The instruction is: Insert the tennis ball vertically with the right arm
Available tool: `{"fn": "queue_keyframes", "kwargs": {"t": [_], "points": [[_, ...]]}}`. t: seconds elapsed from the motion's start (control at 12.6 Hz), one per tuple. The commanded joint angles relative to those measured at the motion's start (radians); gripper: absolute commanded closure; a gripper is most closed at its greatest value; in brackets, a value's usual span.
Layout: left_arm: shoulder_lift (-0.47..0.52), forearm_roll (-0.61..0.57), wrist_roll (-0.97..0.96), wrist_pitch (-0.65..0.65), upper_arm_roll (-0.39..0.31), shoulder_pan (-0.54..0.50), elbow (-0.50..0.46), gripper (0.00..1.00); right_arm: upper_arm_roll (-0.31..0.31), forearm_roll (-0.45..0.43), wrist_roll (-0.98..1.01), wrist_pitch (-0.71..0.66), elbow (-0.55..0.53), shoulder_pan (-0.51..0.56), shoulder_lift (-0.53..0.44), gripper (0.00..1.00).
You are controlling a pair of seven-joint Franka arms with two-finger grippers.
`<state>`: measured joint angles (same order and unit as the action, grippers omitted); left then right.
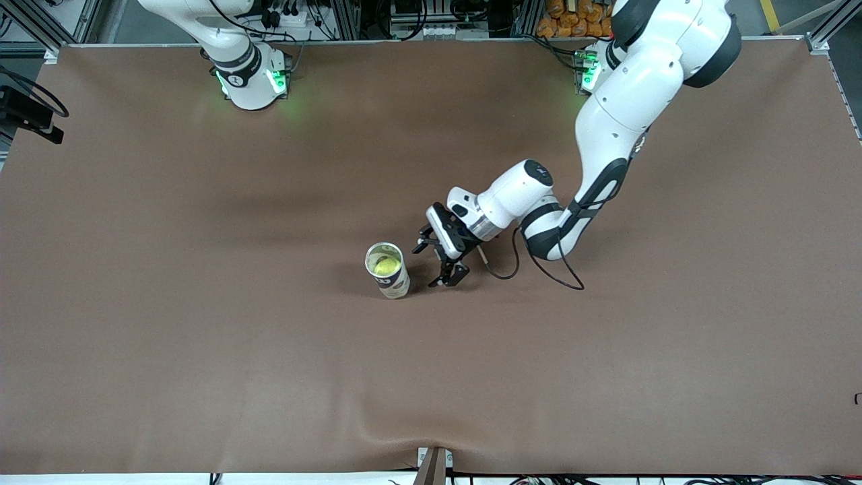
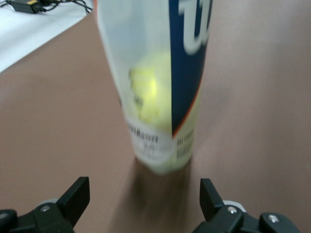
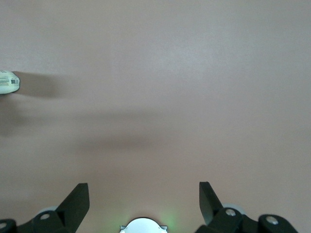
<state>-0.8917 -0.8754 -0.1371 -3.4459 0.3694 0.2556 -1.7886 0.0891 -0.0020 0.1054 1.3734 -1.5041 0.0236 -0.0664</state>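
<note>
Clear plastic can (image 1: 388, 270), blue label lettering unreadable, holds the tennis ball (image 1: 386, 265); left tool (image 1: 432, 262) beside it and right tool (image 3: 144, 201) both gape empty.

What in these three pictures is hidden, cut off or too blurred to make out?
- Can top: cut off by the left wrist view's upper edge.
- Can label text: blurred, left wrist view.
- Tennis ball: blurred through the can's wall.
- Right gripper: mostly out of the front view; only its open fingertips show.
- Left gripper: open beside the can.

Right pincer (image 3: 143, 204) spread wide over brown table (image 3: 170, 87), can's (image 3: 8, 82) edge
</note>
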Motion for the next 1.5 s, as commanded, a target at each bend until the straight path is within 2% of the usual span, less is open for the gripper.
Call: {"fn": "queue_keyframes", "kwargs": {"t": [0.0,0.24,0.47,0.63,0.79,1.11,1.42], "points": [[0.06,-0.115,-0.015,0.002,0.043,-0.143,-0.094,0.0,-0.005,-0.012,0.007,-0.01,0.007,0.003,0.002,0.0],[0.054,-0.125,-0.034,0.023,0.048,-0.209,-0.054,0.0,-0.005,-0.009,0.002,-0.004,0.007,0.003,0.003,0.0],[0.054,-0.123,-0.16,0.03,0.048,-0.236,-0.003,0.0,-0.005,-0.003,-0.001,0.004,0.008,0.001,0.005,0.0],[0.053,-0.116,-0.249,0.049,0.048,-0.236,0.062,0.0,-0.005,0.0,-0.03,0.033,0.007,0.001,0.007,0.0],[0.05,-0.099,-0.3,0.14,0.048,-0.233,0.144,0.0,-0.005,0.0,-0.047,0.036,0.007,-0.005,0.008,0.0],[0.05,0.057,-0.299,0.314,0.06,-0.214,0.266,0.0,-0.005,0.0,-0.047,0.035,0.007,-0.011,0.013,0.0],[0.059,0.226,-0.292,0.599,0.161,-0.217,0.388,0.0,-0.003,-0.001,-0.047,0.035,0.01,-0.007,0.011,0.0]]}}
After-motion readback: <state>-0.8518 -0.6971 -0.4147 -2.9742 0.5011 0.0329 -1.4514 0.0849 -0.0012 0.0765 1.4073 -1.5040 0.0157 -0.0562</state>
